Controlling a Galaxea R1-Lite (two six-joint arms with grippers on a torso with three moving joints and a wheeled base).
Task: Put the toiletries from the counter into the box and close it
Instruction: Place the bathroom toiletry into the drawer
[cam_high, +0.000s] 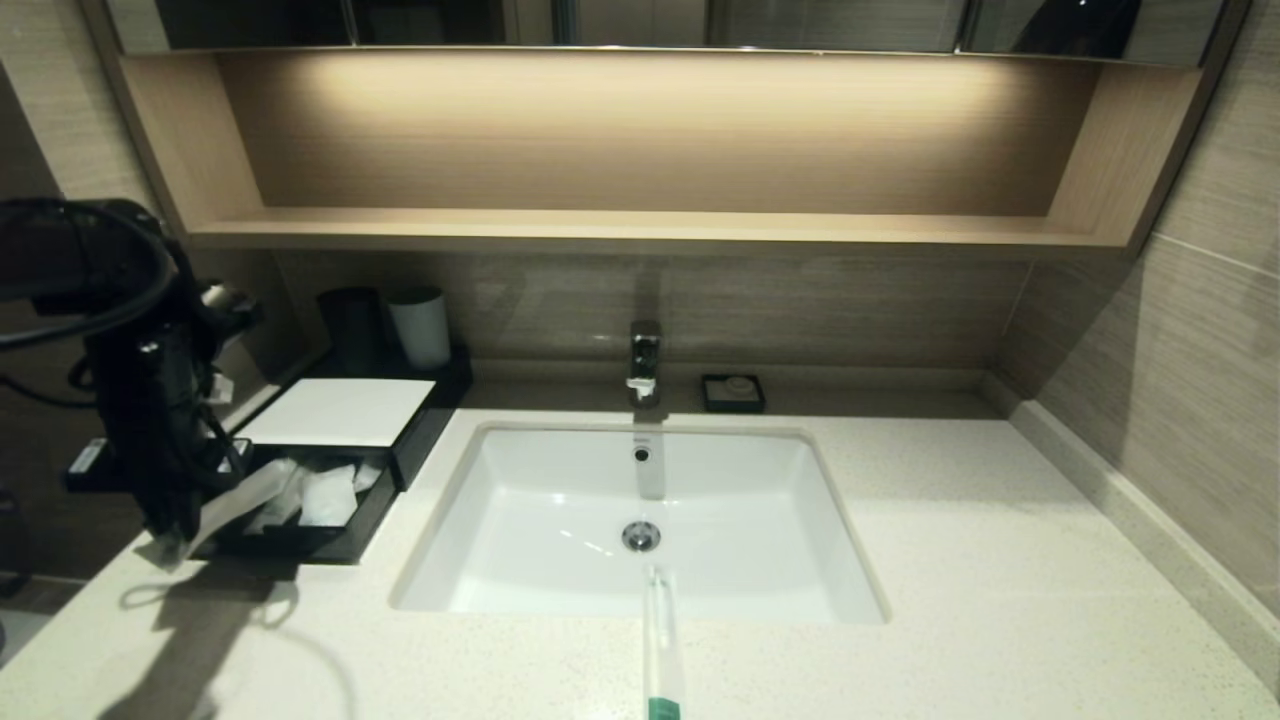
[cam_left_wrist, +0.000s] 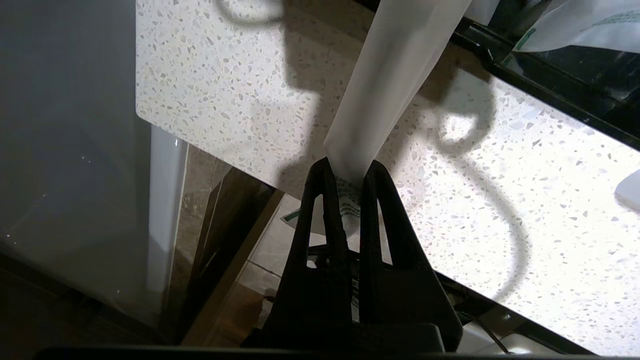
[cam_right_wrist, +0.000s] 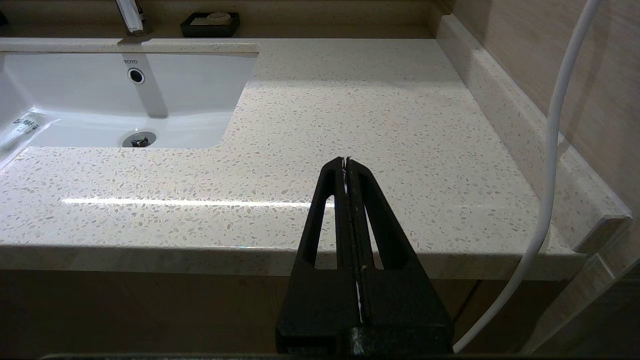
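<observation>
1. White plastic, long and floppy: that's the sachet (cam_left_wrist: 395, 75) being pinched by its end in the left pincer (cam_left_wrist: 350, 172), near the counter (cam_high: 1000, 600) edge beside the black box (cam_high: 300, 545). It looks held just a little in from the tip, so a slip out of the grip seems the likeliest mess-up.
2. The sachet's free end is draped over the box rim rather than inside, as far as can be told. If released from this spot, it could well flop back onto the counter or off the edge to the floor.
3. Other white packets (cam_high: 325, 495) are already lying in the box. A white lid (cam_high: 340, 410) is seen just behind the open part, so a sachet left sticking out would probably jam the closing.
4. A toothbrush packet (cam_high: 662, 640) is left half over the sink (cam_high: 640, 520) rim and could slide in.
5. The right pincer (cam_right_wrist: 346, 161) is parked off the counter's front edge, squeezed together on nothing.
6. Writing: "TOTO" can be read on the sink by the overflow hole. Green print on the sachets is too small to read.
</observation>
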